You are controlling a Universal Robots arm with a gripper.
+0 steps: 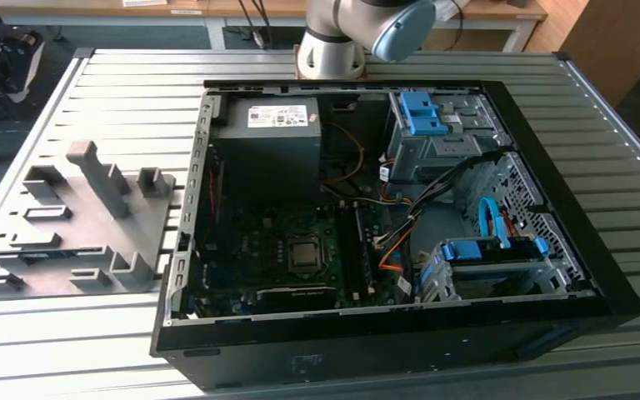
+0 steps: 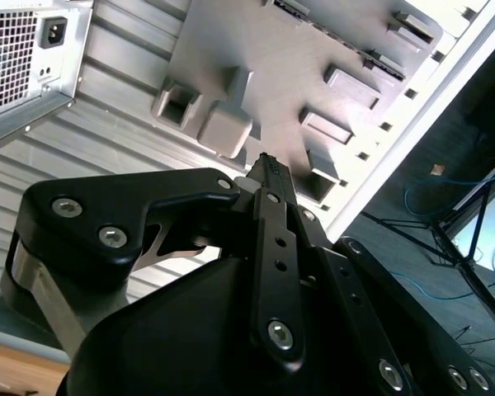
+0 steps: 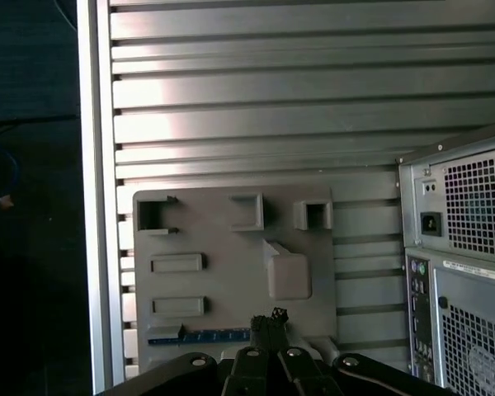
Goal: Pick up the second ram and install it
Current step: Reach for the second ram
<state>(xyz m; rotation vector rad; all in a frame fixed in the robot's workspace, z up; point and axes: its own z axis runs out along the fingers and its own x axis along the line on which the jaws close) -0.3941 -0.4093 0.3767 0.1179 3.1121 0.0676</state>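
My gripper (image 2: 266,165) hangs above the grey tray (image 2: 256,49), its black fingers (image 2: 272,239) shut together with nothing between them. In the first wrist view the gripper (image 3: 268,320) is over one edge of the tray (image 3: 223,239). Right beside the fingertips a thin dark bluish strip, which looks like the second ram (image 3: 200,337) seen edge-on, stands in a tray slot. In the exterior view the tray (image 1: 76,250) lies on the slatted table at the exterior view's left of the open computer case (image 1: 342,83).
The case holds a motherboard (image 1: 287,250), a power supply (image 1: 264,142) and blue drive bays (image 1: 426,112). Its rear panel (image 3: 458,247) stands close beside the tray. Tall grey uprights (image 1: 103,179) rise from the tray. The table edge (image 3: 99,206) runs along the tray's other side.
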